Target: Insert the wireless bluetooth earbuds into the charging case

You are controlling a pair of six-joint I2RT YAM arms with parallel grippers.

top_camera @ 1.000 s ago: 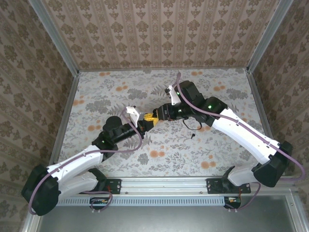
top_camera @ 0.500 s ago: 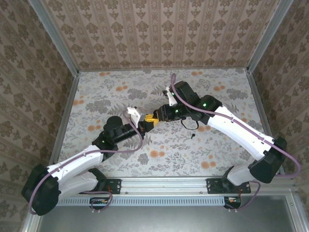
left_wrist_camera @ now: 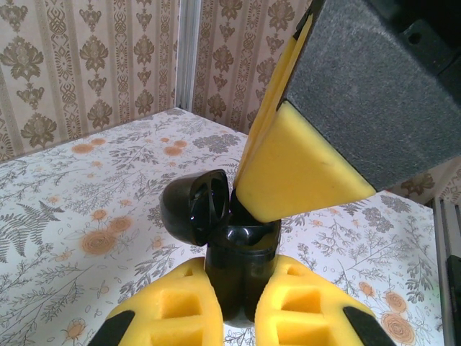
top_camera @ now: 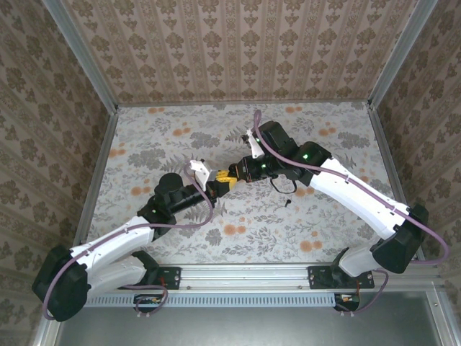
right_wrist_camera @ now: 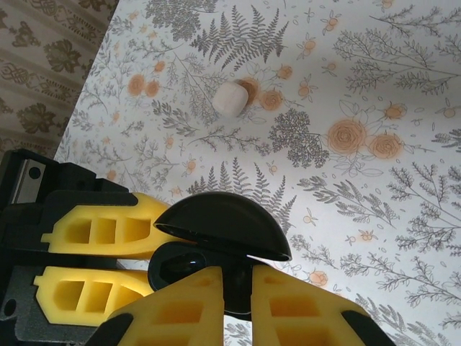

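Observation:
The black charging case [left_wrist_camera: 241, 267] stands upright with my left gripper [left_wrist_camera: 241, 303] shut on its body, and its domed lid [left_wrist_camera: 194, 209] is swung open to the left. From above, my right gripper [right_wrist_camera: 238, 295] is shut, its yellow fingertips [left_wrist_camera: 295, 173] resting at the case's open mouth [right_wrist_camera: 169, 268] under the lid [right_wrist_camera: 223, 223]. Something black fills the thin gap between its pads; I cannot tell whether it is an earbud or the case behind. In the top view both grippers meet mid-table, left [top_camera: 214, 186] and right [top_camera: 229, 177]. One tiny black earbud [top_camera: 288, 202] lies on the table right of them.
A small white rounded object [right_wrist_camera: 230, 97] lies on the floral tablecloth beyond the case. Metal rails and patterned walls [top_camera: 101, 79] enclose the table on three sides. A purple cable loops beside the right wrist [top_camera: 284, 186].
The right arm shifted slightly but its gripper stayed at the case, and its fingers have closed. The left arm and the case have stayed put.

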